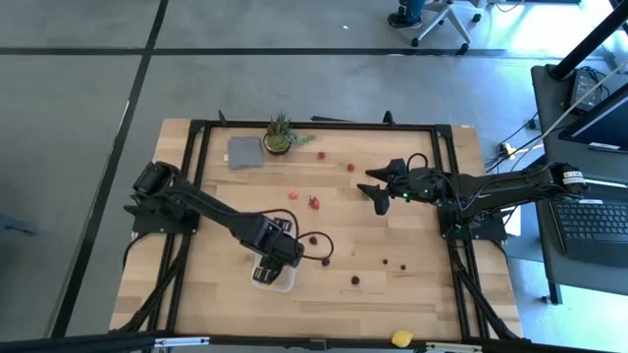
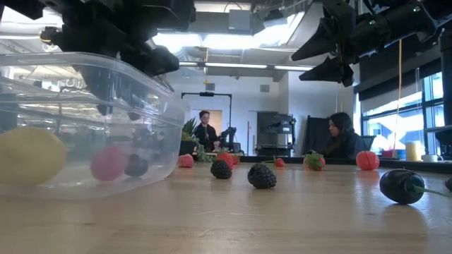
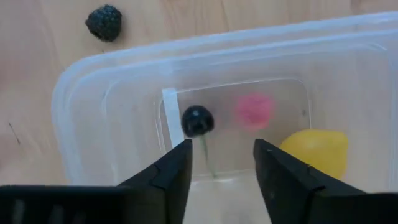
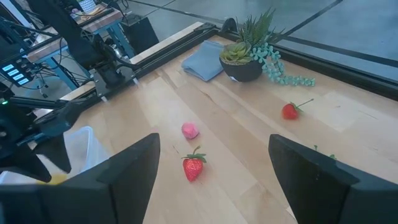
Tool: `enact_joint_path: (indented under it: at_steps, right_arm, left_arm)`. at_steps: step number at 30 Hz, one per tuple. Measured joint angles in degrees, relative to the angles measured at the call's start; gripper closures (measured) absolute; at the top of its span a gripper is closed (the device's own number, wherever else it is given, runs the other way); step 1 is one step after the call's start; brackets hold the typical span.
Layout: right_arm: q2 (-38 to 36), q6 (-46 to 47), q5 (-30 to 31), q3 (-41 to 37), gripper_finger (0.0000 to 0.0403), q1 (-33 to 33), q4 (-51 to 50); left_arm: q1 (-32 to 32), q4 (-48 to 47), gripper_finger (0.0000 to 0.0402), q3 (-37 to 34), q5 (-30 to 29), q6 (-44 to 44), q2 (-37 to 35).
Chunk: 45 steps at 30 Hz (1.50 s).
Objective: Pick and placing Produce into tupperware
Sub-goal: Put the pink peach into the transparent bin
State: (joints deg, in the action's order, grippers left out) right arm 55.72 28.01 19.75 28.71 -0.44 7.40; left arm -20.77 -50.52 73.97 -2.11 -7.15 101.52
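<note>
So the left gripper [image 3: 221, 165] hangs right over the clear tupperware tub [image 1: 274, 282], which sits near the front edge of the table, and the step in hand looks like dropping a dark berry [image 3: 198, 120] into it. In the left wrist view the jaws stand a little apart with nothing between them; the berry lies on the tub floor just beyond the fingertips, apart from them, so I'd judge it already let go. Beside it in the tub are a pink piece [image 3: 254, 109] and a yellow lemon-like piece [image 3: 316, 151]. To finish well, the arm should lift straight up so that neither finger catches the tub's wall and drags it, since the tub is light and would slide easily.

To the right of the tub, loose produce is scattered on the wood: a blackberry [image 2: 262, 176] close by, more dark berries further right, and a strawberry [image 4: 193, 167] with a small pink piece [image 4: 189, 130] beyond the tub toward the potted plant [image 1: 280, 134].

Further right again, well away from the tub, the right gripper [image 1: 379, 187] hovers above the table, jaws spread wide and empty, touching nothing. It looks over the strawberry, a likely next pick; a square, low approach would suit, since it could roll.
</note>
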Motion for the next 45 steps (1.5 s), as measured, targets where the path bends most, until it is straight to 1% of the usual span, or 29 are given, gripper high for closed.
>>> enact_joint_path:
  at_steps: [3, 6, 9, 11, 15, 19, 20, 22, 25, 27, 30, 32, 35, 40, 42, 45]
  right_arm:
    - [0.00, 0.00, 0.00, 0.00, 0.0100, 0.00, 0.00]
    - [0.00, 0.00, 0.00, 0.00, 0.0100, 0.00, 0.02]
    - [0.00, -0.01, 0.00, 0.00, 0.0100, 0.01, 0.03]
    - [0.02, -0.02, 0.00, 0.00, 0.0100, -0.03, -0.05]
    - [0.02, 0.39, 0.02, 0.00, 0.0100, -0.01, 0.23]
    - [0.02, 0.24, 0.02, 0.00, 0.0100, -0.01, 0.31]
    - [0.02, 0.24, 0.03, 0.00, 0.0100, -0.01, 0.35]
    - [0.02, 0.31, 0.04, 0.00, 0.0100, -0.05, 0.73]
    - [0.02, 0.37, 0.07, 0.00, 0.0100, -0.10, 1.06]
    - [0.02, 0.86, 0.29, 0.00, 0.0100, -0.13, 1.18]
    - [0.02, 2.68, 2.57, 0.00, 0.0100, -0.14, 1.17]
    - [0.02, 3.33, 3.96, 0.00, 0.0100, -0.14, 1.12]
    - [0.02, 3.88, 4.61, 0.00, 0.0100, -0.16, 1.05]
    - [0.07, 4.85, 4.63, 0.00, 0.0100, -0.19, 0.52]
    - [0.07, 4.91, 4.79, 0.00, 0.0100, -0.20, 0.55]
    - [0.07, 4.80, 4.85, 0.00, 0.0100, -0.21, 0.55]
  left_arm:
    - [0.99, -1.99, 0.0194, 0.00, 0.12, 0.07, -0.40]
    - [2.46, -6.14, 0.0158, -0.01, 0.16, 0.85, -1.28]
    - [4.09, -9.27, 0.0128, 0.13, 0.14, 4.09, -2.51]
    - [5.46, -9.45, 0.0117, 0.11, 0.13, 7.09, -4.16]
    - [9.28, -9.58, 0.0108, 0.13, -0.05, 13.47, -8.14]
    - [14.29, -10.78, 0.0107, 0.13, 4.31, 16.11, -13.03]
    - [15.41, -11.02, 0.0107, 0.13, 4.59, 17.10, -14.16]
    - [17.93, -10.92, 0.0107, 0.13, 3.96, 20.20, -16.39]
    - [22.05, -10.91, 0.0107, 0.13, 0.28, 26.03, -18.39]
    - [25.06, -10.76, 0.0107, 0.13, -0.61, 29.64, -18.38]
    - [29.37, -10.13, 0.0107, 0.23, -0.54, 32.68, -17.20]
    - [32.09, -9.41, 0.0107, 0.18, 0.43, 34.79, -15.48]
    - [35.18, -8.13, 0.0107, 0.13, 3.50, 39.58, -12.66]
    - [37.12, -4.47, 0.0107, 0.13, 7.90, 47.60, -7.34]
    - [37.34, -2.13, 0.0107, 0.13, 9.23, 47.76, -5.61]
    - [37.54, 1.57, 0.0107, 0.13, 9.73, 48.56, -3.48]
